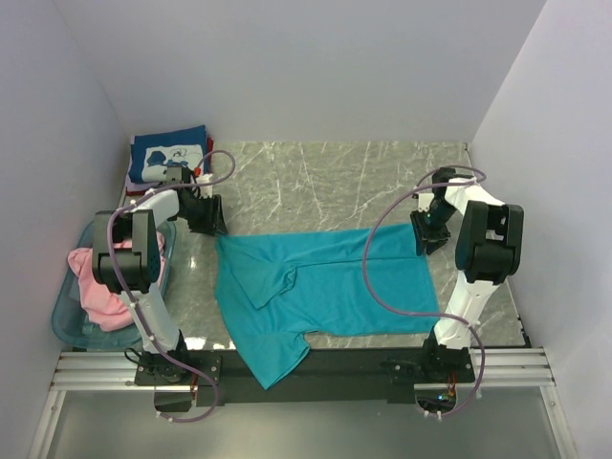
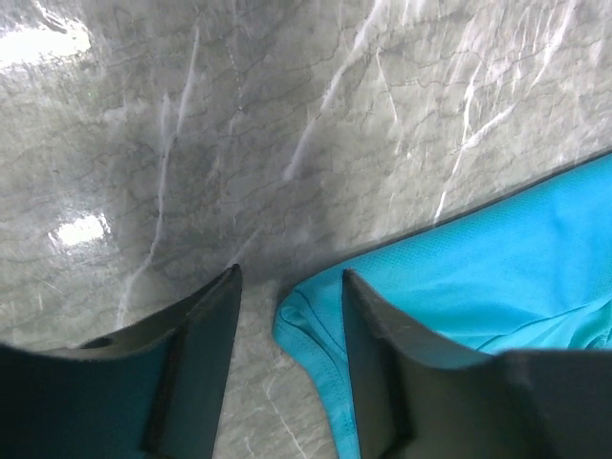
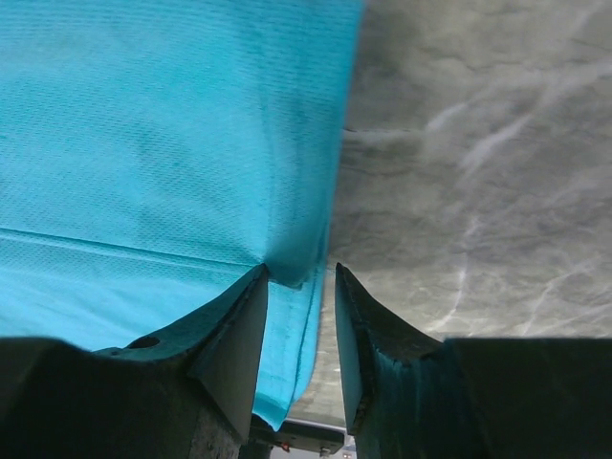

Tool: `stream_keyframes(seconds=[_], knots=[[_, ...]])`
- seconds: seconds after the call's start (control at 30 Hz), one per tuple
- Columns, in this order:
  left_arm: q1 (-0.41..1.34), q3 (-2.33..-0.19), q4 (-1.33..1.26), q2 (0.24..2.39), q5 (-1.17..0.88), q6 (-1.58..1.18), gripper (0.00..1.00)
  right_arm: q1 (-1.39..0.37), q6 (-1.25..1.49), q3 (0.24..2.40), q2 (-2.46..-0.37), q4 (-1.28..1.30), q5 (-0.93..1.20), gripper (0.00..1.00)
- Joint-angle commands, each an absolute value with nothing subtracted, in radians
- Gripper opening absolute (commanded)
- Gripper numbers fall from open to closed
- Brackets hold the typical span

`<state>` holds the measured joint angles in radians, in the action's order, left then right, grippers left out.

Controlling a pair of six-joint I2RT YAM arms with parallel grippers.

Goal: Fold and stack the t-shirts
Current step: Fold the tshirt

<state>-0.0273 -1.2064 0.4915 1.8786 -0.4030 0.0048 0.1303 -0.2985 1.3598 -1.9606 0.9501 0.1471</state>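
Note:
The teal t-shirt [image 1: 325,282] lies spread across the middle of the table, one sleeve hanging over the near edge. My left gripper [image 1: 206,222] is open at its far-left corner; in the left wrist view [image 2: 290,282] that corner of the teal t-shirt [image 2: 311,316] lies between the jaws, ungripped. My right gripper [image 1: 427,239] is open at the far-right corner; in the right wrist view [image 3: 298,277] the teal t-shirt's edge [image 3: 172,143] lies between the jaws. The navy t-shirt [image 1: 167,158] lies folded at the back left on the red one [image 1: 208,151]. The pink t-shirt [image 1: 96,287] is in the basket.
The translucent light-blue basket [image 1: 67,325] stands at the left edge beside the left arm. The marble table [image 1: 325,182] is walled on the left, back and right. The arms' rail [image 1: 316,368] runs along the near edge.

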Motion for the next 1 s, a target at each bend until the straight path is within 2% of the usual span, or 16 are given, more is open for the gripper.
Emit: stream_keyframes(seconds=[0.0,0.27,0.47,0.5,0.6,0.63,0.77,0.97], knots=[[-0.014,-1.195,0.503,1.922,-0.416,0.015,0.49,0.138,-0.285,1.355,-1.934,0.942,0.161,0.41],[-0.012,-1.183,0.520,1.927,-0.442,0.028,0.36,0.138,-0.285,1.370,-1.944,0.959,0.210,0.32],[-0.014,-1.183,0.517,1.931,-0.440,0.026,0.27,0.138,-0.285,1.370,-1.937,0.960,0.207,0.20],[-0.012,-1.183,0.515,1.931,-0.442,0.026,0.26,0.138,-0.285,1.370,-1.936,0.962,0.203,0.21],[-0.012,-1.180,0.515,1.936,-0.443,0.025,0.27,0.140,-0.273,1.373,-1.936,0.948,0.181,0.35],[-0.012,-1.180,0.517,1.936,-0.445,0.026,0.26,0.140,-0.270,1.376,-1.939,0.942,0.178,0.36],[-0.012,-1.172,0.515,1.930,-0.446,0.028,0.27,0.140,-0.261,1.417,-1.963,0.950,0.181,0.36],[-0.014,-1.173,0.517,1.934,-0.446,0.028,0.26,0.138,-0.258,1.431,-1.976,0.953,0.198,0.29]])
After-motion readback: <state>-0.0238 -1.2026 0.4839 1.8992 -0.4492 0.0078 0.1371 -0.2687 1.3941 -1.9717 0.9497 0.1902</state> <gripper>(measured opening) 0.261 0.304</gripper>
